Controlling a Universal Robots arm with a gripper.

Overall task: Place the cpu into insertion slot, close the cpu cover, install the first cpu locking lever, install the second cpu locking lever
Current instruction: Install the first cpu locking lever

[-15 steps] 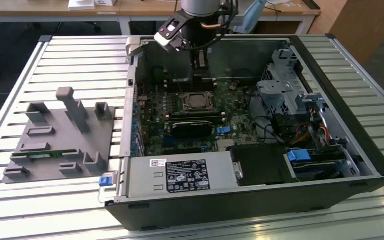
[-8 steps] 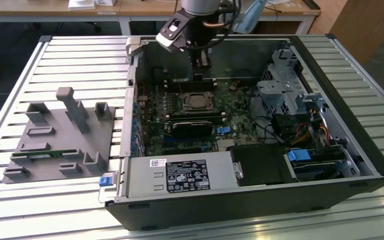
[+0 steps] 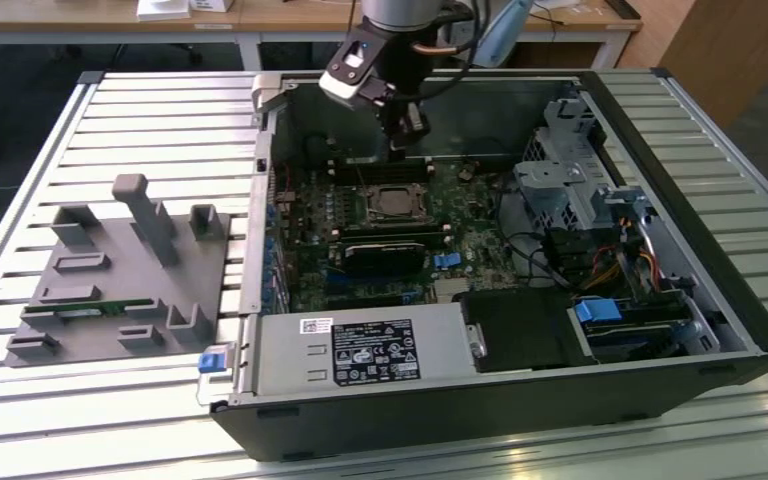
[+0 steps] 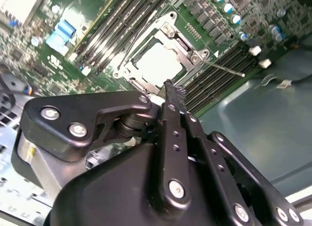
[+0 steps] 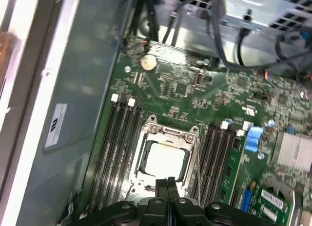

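The cpu lies flat in the insertion slot on the green board, its silver top showing. The cpu cover lies down around it as a metal frame. In the second wrist view the cpu sits inside the cpu cover. One thin wire lever sticks out from a corner of the socket, and another wire lever arcs across the memory slots. My gripper hangs above the board just behind the socket. Its fingers are shut together with nothing between them.
Black memory slots flank the socket on both sides. The case walls, a drive cage with cables and a power supply ring the board. A grey fixture lies on the slatted table at the exterior view's left.
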